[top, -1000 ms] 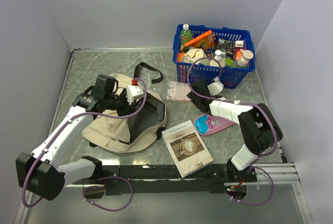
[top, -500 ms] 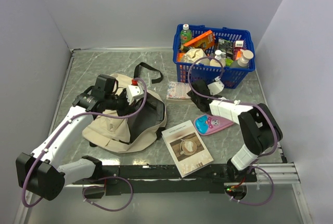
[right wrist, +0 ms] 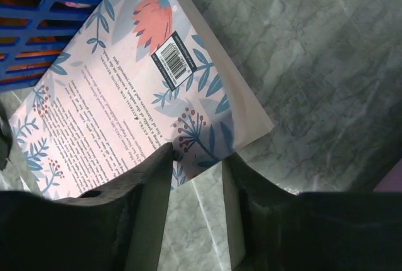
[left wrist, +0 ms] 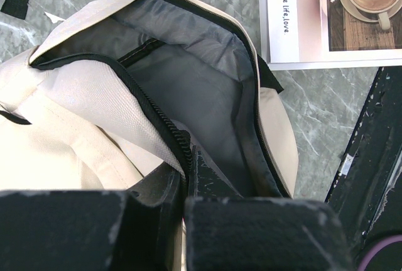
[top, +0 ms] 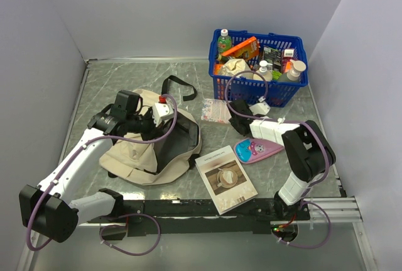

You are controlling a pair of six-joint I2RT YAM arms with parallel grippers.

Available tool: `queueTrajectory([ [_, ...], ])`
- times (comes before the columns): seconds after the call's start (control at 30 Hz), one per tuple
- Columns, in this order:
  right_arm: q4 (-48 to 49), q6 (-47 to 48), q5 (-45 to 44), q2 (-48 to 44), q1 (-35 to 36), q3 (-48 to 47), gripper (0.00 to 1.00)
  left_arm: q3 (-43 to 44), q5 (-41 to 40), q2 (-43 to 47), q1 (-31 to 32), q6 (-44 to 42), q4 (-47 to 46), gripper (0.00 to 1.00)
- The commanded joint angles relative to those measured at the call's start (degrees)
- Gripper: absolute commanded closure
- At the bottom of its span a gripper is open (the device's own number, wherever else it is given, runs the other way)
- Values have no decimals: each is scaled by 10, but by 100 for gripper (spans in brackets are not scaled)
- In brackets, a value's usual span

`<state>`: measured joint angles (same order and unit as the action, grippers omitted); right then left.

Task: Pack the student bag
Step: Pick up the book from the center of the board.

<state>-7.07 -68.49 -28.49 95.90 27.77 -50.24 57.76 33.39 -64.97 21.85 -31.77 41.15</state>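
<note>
The student bag (top: 135, 151), beige with black zipper trim, lies at the left with its mouth open and its dark lining showing in the left wrist view (left wrist: 207, 76). My left gripper (top: 156, 122) is shut on the bag's zipper rim and holds it up; its fingers (left wrist: 186, 170) pinch the black edge. My right gripper (top: 232, 112) is low over the table beside a floral book (top: 217, 110). Its jaws (right wrist: 198, 158) stand open at the book's near edge (right wrist: 138, 76), and the book lies flat on the table.
A blue basket (top: 257, 88) full of items stands at the back right, just behind the floral book. A coffee-cover book (top: 225, 178) lies to the right of the bag, also in the left wrist view (left wrist: 333, 13). A pink pencil case (top: 256, 150) lies under the right arm.
Half a second ago the floral book's edge was tipped up at my right gripper; now it lies flat again and the gripper has moved down slightly. The left arm has not moved.
</note>
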Motion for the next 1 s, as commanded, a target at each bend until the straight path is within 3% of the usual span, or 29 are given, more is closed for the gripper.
queueTrajectory([
  [0.0,44,5,-12,-3,-3,4,67,8,32,10,5,10,1,99],
  [0.1,53,27,-8,-11,-3,4,97,13,27,10,5,11,3,99],
  [0.13,56,40,-8,-17,-3,3,100,14,25,9,5,9,6,99],
  [0.53,66,178,-36,-120,61,-64,100,35,4,-14,2,31,31,99],
  [0.73,87,272,-70,-192,121,-104,100,10,-3,20,-14,71,-30,99],
  [0.97,87,399,-32,-232,134,-214,100,-14,0,31,-22,77,-48,99],
])
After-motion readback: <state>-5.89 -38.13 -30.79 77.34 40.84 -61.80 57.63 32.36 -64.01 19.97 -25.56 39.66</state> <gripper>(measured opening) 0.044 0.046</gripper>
